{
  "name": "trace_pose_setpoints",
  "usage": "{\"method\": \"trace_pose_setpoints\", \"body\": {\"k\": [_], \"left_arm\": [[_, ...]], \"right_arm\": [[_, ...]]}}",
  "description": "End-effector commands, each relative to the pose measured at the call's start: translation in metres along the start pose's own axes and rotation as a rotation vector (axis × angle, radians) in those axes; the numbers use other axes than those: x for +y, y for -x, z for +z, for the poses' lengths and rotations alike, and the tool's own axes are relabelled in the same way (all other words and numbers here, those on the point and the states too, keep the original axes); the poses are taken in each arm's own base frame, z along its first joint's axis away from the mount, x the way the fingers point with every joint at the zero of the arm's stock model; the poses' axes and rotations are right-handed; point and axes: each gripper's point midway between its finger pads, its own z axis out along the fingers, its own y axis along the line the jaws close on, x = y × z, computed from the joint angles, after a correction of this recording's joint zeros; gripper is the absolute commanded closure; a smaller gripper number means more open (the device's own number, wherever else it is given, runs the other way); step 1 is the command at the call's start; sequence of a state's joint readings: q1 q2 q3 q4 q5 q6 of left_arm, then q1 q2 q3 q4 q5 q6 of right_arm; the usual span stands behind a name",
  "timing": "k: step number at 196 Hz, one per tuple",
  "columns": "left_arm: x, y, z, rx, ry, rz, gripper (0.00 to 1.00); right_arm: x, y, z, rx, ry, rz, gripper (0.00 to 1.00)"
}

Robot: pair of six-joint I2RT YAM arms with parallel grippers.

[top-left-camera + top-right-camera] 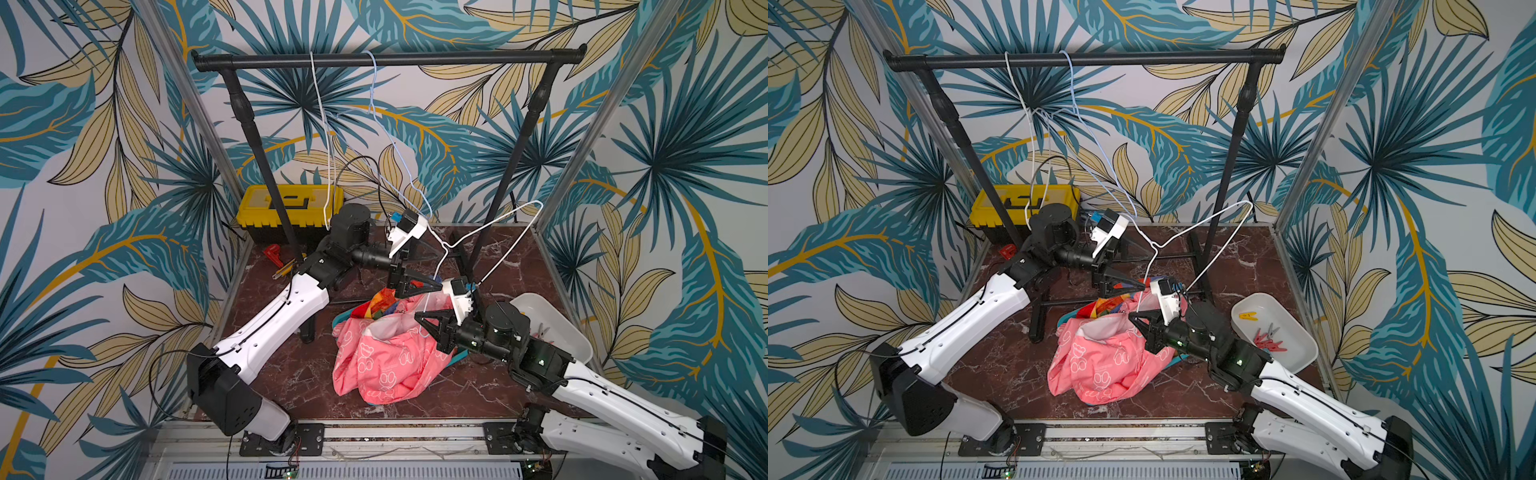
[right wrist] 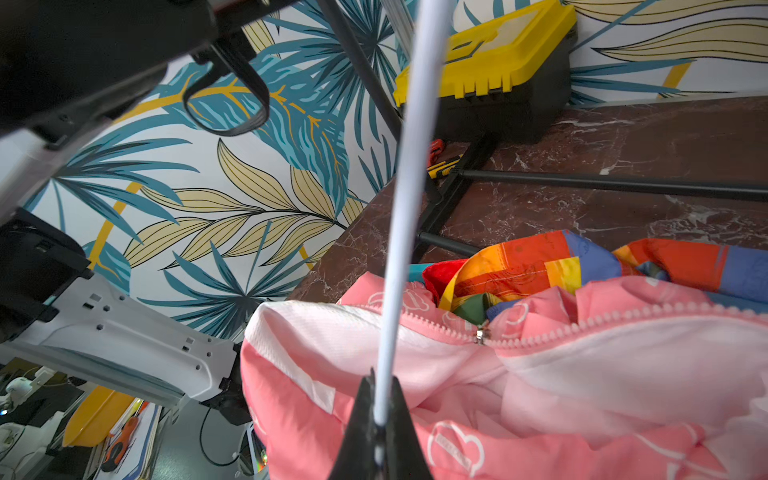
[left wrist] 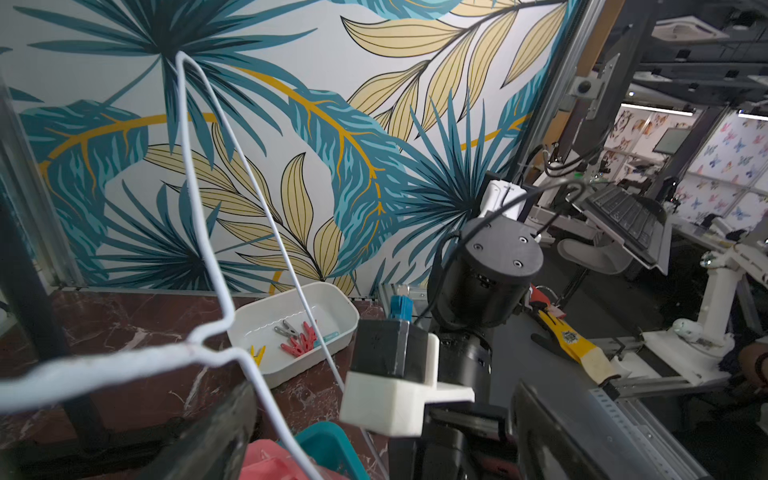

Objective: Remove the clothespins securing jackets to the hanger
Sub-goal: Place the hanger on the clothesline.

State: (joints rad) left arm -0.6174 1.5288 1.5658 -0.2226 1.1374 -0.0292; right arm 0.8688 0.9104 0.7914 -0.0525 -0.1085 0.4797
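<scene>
My right gripper [image 2: 380,415] is shut on the lower wire of a white hanger [image 1: 498,218], which it holds tilted above the pile of jackets. In the right wrist view the hanger [image 2: 409,208] runs up from the shut jaws. The pink bear-print jacket [image 1: 386,365] lies on top of the rainbow-striped jacket [image 1: 380,303], and a bit of red jacket [image 2: 444,278] shows beneath. My left gripper [image 1: 1148,266] stands open by the hanger's neck, and the wire passes between its fingers [image 3: 208,436]. The clothespins [image 1: 1268,343] that I see lie in a white bin [image 1: 1304,353].
A teal basket [image 3: 328,444] sits under the jackets. Two bare wire hangers, white [image 1: 320,124] and pale blue [image 1: 386,124], hang from the black rack [image 1: 386,60]. Its legs stand behind the pile. A yellow toolbox [image 1: 286,203] is at the back left.
</scene>
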Motion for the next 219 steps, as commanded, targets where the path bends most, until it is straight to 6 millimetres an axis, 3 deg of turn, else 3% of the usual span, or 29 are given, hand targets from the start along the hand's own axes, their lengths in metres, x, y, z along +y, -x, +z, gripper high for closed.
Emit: {"method": "trace_pose_setpoints", "body": {"k": [1,19,36,71,126,143,170,197,219], "left_arm": [[-0.003,-0.041,0.012,0.207,0.062,0.019,0.01],[0.0,-0.054,0.01,0.268,0.102,0.021,0.01],[0.006,-0.065,0.001,0.324,0.187,0.029,0.01],[0.011,-0.084,-0.022,0.404,0.346,0.042,0.01],[0.006,-0.122,-0.026,0.594,0.391,0.066,0.01],[-0.002,-0.124,-0.019,0.602,0.356,0.093,0.01],[0.001,-0.122,-0.016,0.626,0.374,0.141,0.01],[-0.009,-0.116,-0.012,0.596,0.34,0.138,0.0],[-0.021,-0.128,-0.015,0.617,0.336,0.125,0.0]], "right_arm": [[0.004,-0.002,0.004,0.068,-0.007,-0.058,1.0],[0.004,0.001,0.007,0.097,-0.033,-0.072,1.0],[-0.012,-0.002,-0.001,0.149,-0.14,-0.081,1.0],[-0.021,-0.013,-0.017,0.188,-0.192,-0.067,1.0],[-0.012,0.002,-0.036,0.173,-0.182,-0.153,1.0],[0.002,0.002,-0.029,0.194,-0.108,-0.174,1.0],[0.011,-0.008,-0.015,0.246,-0.037,-0.168,1.0],[-0.002,-0.004,-0.012,0.217,-0.108,-0.155,1.0],[-0.016,0.013,-0.014,0.126,-0.196,-0.137,1.0]]}}
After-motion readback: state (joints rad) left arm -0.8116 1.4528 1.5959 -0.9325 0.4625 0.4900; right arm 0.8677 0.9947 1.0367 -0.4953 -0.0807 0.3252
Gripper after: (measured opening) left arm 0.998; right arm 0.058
